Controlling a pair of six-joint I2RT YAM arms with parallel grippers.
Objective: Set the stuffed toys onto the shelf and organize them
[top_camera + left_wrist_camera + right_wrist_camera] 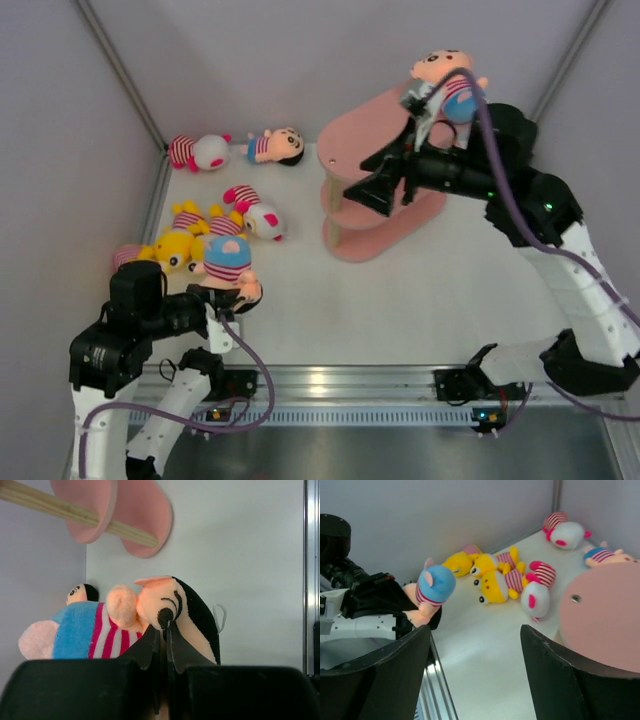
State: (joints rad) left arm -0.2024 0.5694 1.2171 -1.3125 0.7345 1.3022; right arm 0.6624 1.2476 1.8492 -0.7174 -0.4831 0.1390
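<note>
The white tabletop [400, 300] carries the pink shelf [370, 130] right of center, with a peach-faced doll [445, 72] at the far end of its top board. The other stuffed toys [255, 212] lie loose over the left and back left of the table. The right gripper [475, 670] gapes wide and empty over the shelf, while the left gripper [164, 622] pinches a blue-shorts doll [228, 262] at near left.

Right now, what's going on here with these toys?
Two arms are putting plush dolls on the pink shelf. The left gripper is shut on a blue-shorts doll at the table's near left. The right gripper is open by the top board, where one doll sits. Several others lie on the table.
</note>
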